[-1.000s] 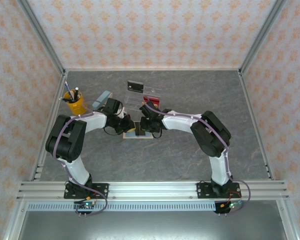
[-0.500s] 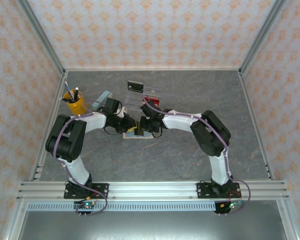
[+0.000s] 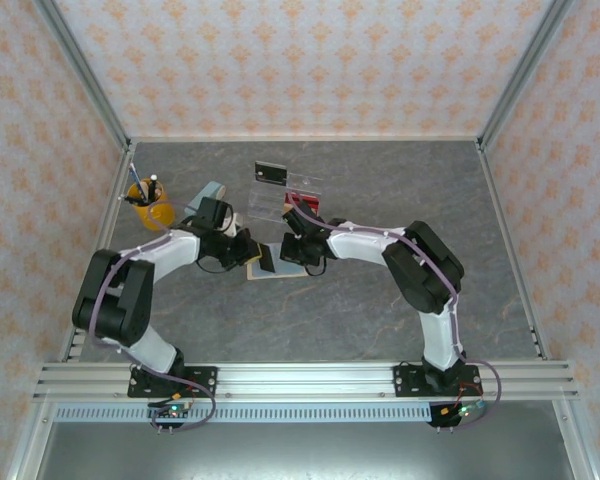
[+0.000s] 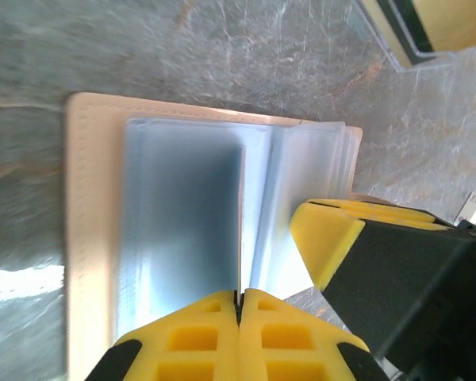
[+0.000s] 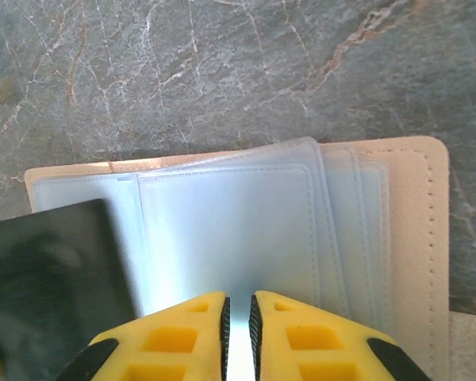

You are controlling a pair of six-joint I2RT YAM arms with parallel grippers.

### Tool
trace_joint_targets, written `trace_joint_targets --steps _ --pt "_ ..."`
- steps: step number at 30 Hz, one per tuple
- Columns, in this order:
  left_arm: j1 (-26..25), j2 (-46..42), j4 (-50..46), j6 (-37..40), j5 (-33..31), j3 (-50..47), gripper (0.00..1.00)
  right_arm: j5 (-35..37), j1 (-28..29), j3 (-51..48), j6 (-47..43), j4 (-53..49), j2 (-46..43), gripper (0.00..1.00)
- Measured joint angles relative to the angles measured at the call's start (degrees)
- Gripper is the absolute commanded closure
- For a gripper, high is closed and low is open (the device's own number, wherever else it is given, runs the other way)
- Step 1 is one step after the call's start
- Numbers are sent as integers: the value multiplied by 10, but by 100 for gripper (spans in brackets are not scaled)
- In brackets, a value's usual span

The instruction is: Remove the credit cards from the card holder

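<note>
My tabletop (image 3: 380, 300) is a grey slab veined like marble, and up close I see pale and rust-brown streaks in it. Walls (image 3: 300, 60) papered cream with an orange floral repeat close it in on three sides, with slanting aluminium posts (image 3: 85, 70) at the corners. A ribbed aluminium rail (image 3: 300, 380) runs along the near edge. The light is soft and even.

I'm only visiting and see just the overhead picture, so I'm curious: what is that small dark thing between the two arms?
Observer: A black card, pinched in the left gripper, which is shut.
Visitor: Is the wallet there open?
Observer: Yes. The card holder lies open, its clear plastic sleeves fanned out.
Visitor: And the other arm?
Observer: The right gripper hangs low over those sleeves, fingers nearly together.
</note>
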Motion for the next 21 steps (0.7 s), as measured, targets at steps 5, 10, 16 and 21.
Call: trace_joint_targets --steps 5,10,16,21 --pt "4 -76 -36 6 -46 -3 99 -5 -5 -20 -3 5 -22 73" --pt "8 -115 -36 0 -43 -1 99 -44 -21 -50 9 55 -69 58" --pt "15 -116 -2 -42 -5 19 99 -123 -53 -93 56 191 -132 37" --pt "16 -116 57 -94 21 33 99 -183 -71 -102 101 273 -139 31"
